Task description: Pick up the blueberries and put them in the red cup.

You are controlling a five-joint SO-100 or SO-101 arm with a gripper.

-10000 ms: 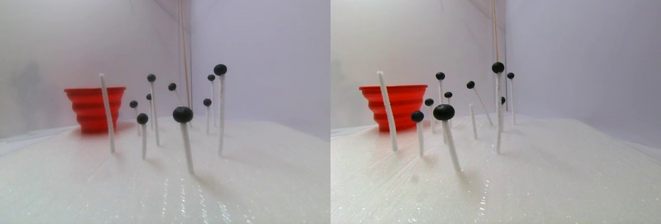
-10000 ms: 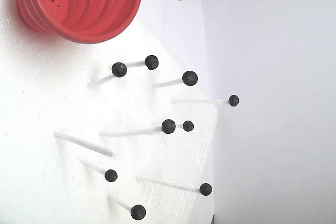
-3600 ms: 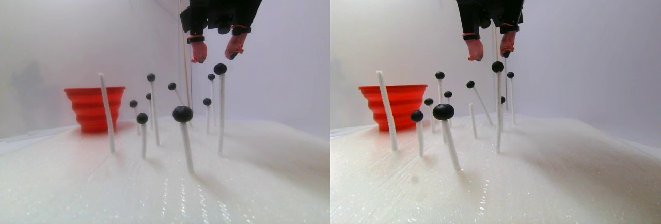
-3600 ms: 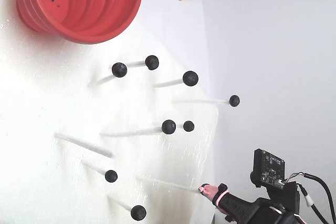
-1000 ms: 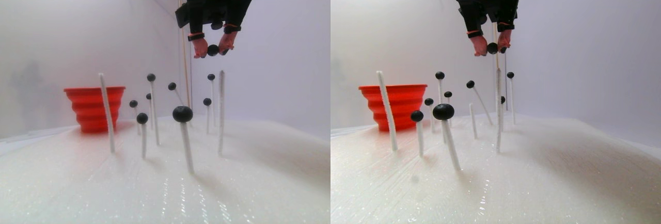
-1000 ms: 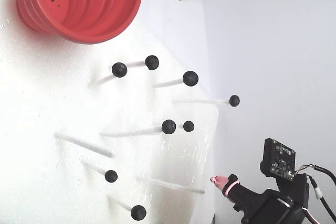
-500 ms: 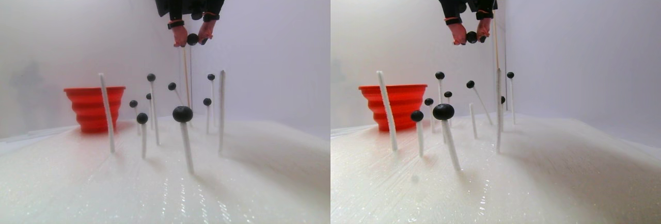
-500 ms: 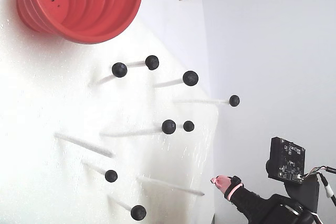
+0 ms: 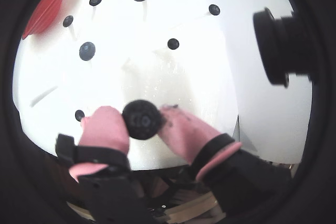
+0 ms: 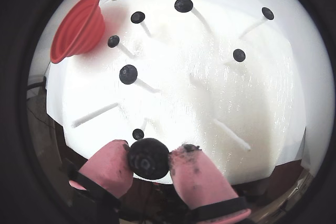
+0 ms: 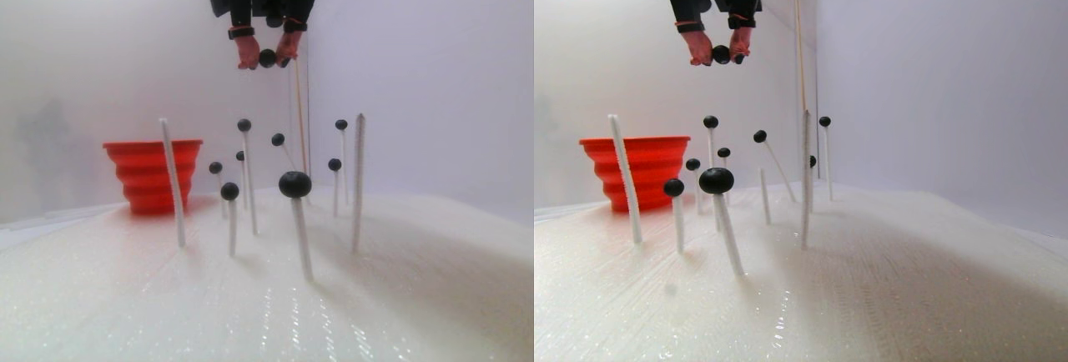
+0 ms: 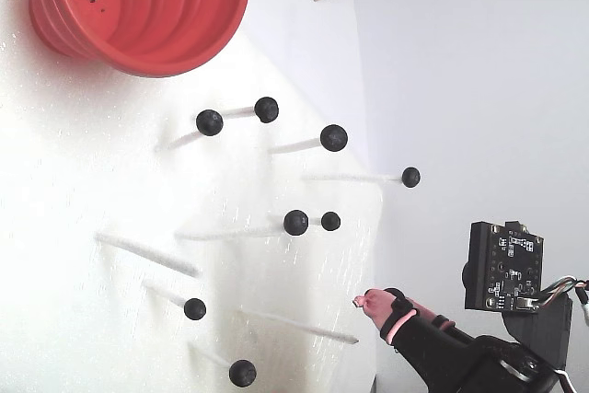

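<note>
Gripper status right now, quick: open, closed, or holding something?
Gripper: closed on one blueberry, pinched between the pink fingertips, held high above the sticks.

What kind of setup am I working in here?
Likely a home-built test booth: plain white walls, a white foam bed stuck with thin sticks holding black balls, plus a red cup.

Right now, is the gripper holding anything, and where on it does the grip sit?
Yes: the gripper is shut on one blueberry, its pink fingertips pressing the ball's two opposite sides, lifted clear of the white sticks.
</note>
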